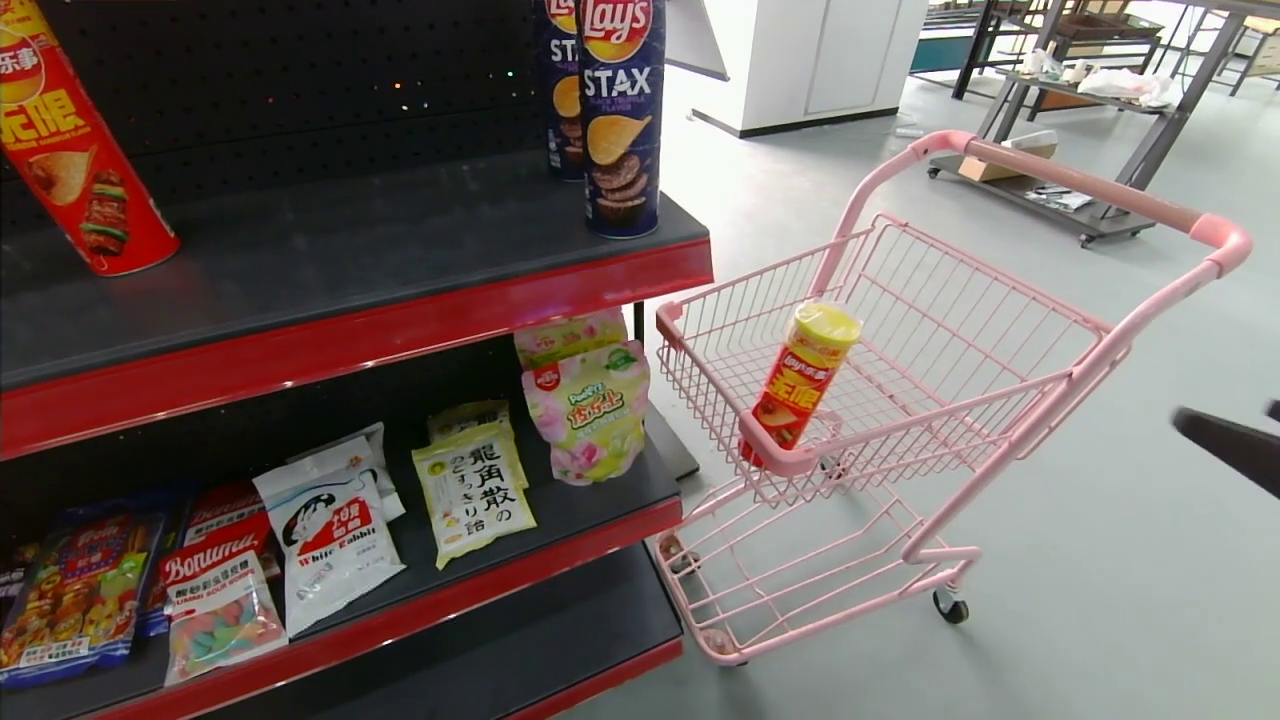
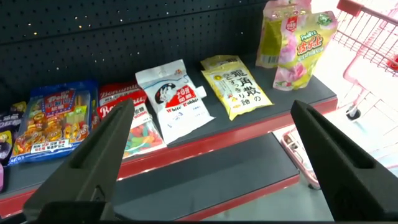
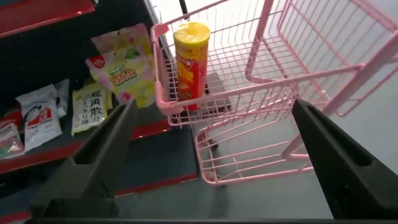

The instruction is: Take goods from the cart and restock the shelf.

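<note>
A pink cart (image 1: 1090, 320) stands right of the shelf. In its basket a red chip can with a yellow lid (image 1: 800, 380) leans in the front left corner; the can (image 3: 191, 62) and cart (image 3: 261, 99) also appear in the right wrist view. My right gripper (image 3: 211, 155) is open, held off from the cart on its right side; one finger tip (image 1: 1225, 440) shows at the head view's right edge. My left gripper (image 2: 211, 155) is open, facing the lower shelf (image 2: 205, 140) with nothing between its fingers.
The upper shelf (image 1: 330, 260) carries a red chip can (image 1: 80, 150) at left and dark blue cans (image 1: 615, 110) at right. The lower shelf holds several snack bags (image 1: 330, 530). Tables and a white cabinet (image 1: 810, 55) stand beyond the cart on open grey floor.
</note>
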{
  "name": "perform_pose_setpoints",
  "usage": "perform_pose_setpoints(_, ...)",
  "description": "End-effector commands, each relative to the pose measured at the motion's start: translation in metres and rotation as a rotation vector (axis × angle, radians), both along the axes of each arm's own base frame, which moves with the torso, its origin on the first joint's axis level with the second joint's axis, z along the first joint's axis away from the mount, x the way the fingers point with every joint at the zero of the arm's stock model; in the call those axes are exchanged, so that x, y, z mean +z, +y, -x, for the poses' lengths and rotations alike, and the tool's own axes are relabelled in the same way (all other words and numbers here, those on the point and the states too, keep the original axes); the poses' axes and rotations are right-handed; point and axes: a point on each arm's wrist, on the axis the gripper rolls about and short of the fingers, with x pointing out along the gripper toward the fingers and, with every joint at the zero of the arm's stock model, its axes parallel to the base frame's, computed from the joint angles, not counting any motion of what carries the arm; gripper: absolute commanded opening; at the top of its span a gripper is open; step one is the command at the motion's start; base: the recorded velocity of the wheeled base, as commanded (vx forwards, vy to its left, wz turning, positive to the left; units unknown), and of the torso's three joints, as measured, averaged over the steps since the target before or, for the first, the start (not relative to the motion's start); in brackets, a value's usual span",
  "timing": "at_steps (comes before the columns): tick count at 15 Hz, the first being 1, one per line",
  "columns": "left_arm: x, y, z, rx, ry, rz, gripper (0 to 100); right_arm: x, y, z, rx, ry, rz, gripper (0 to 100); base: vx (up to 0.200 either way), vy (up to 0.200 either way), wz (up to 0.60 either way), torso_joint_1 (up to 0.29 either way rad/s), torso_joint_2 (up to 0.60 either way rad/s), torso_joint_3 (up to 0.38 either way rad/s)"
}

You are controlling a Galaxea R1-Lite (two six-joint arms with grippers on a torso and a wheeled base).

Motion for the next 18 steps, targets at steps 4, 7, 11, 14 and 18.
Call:
perform_pose_setpoints(4,0.0,0.0,0.0,0.001,0.001,0.0,100,-0.055,0.033,-0.197,0.244,0.217,-0.037,100,0.0,0.0,0.0,0.0,0.0,0.0)
perform_pose_setpoints(7,0.0,0.0,0.0,0.001,0.001,0.0,100,-0.064,0.04,-0.224,0.285,0.227,-0.044,100,0.0,0.0,0.0,0.0,0.0,0.0)
perform_pose_setpoints(11,0.0,0.0,0.0,0.001,0.001,0.0,100,-0.08,0.053,-0.228,0.362,0.274,-0.051,100,0.0,0.0,0.0,0.0,0.0,0.0)
perform_pose_setpoints(14,0.0,0.0,0.0,0.001,0.001,0.0,100,-0.09,0.056,-0.235,0.368,0.275,-0.051,100,0.0,0.0,0.0,0.0,0.0,0.0)
perform_pose_setpoints(18,0.0,0.0,0.0,0.001,0.001,0.0,100,-0.126,0.058,-0.267,0.366,0.224,-0.053,100,0.0,0.0,0.0,0.0,0.0,0.0)
